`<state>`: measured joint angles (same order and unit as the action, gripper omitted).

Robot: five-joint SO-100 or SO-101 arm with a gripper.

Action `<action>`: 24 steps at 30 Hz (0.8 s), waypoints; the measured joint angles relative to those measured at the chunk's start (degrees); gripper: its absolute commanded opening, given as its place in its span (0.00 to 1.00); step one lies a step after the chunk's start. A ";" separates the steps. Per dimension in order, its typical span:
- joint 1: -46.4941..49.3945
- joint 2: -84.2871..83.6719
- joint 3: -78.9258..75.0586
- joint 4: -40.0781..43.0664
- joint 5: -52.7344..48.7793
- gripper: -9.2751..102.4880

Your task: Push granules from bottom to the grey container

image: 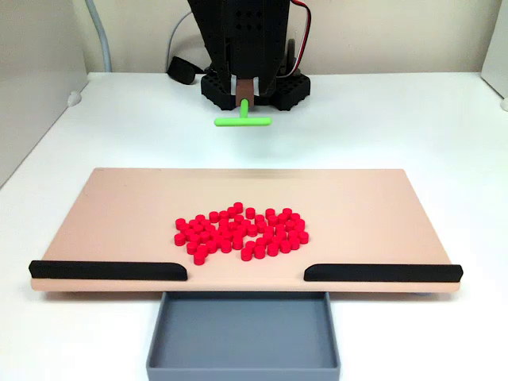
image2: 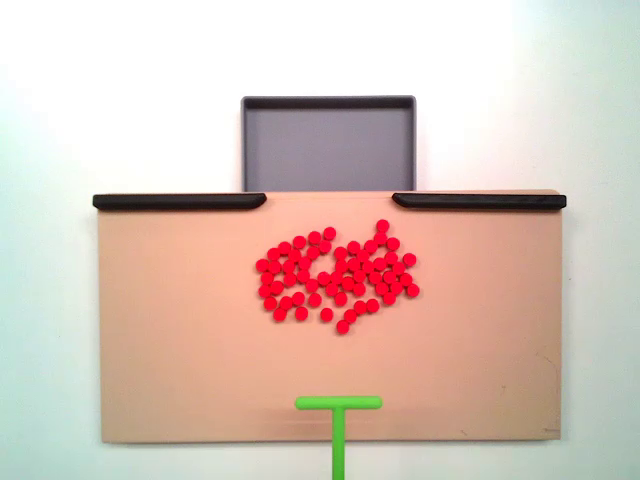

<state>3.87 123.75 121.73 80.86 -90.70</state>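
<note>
**Red pellets mid-board**

Red, glossy cylindrical granules [image2: 337, 277] cluster loosely on the smooth tan board [image: 119, 214], short of the gap between two black strips [image: 108, 271]. Beyond sits the low-walled grey container [image2: 328, 150]. My gripper [image: 244, 89] is clamped on the green T-shaped pusher [image2: 338, 410].

A plain white tabletop [image: 397, 127] spreads across both fixed views, evenly lit with soft, faint shadows and a slight greenish tint toward the right edge in one of them [image2: 610, 250]. Behind it in a fixed view rises a bare off-white wall [image: 381, 36], with a pale grey cable [image: 101, 36] running down it at the left. A light grey panel [image: 36, 87] stands along the tabletop's left side.
</note>
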 measured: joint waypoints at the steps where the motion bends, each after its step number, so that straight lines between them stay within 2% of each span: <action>1: 0.00 0.00 0.00 0.00 0.00 0.08; 20: 0.00 -1.05 0.00 -0.18 -0.44 0.08; 24: 0.53 -1.23 2.99 -4.31 -0.70 0.08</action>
<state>4.39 122.52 124.72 76.55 -91.41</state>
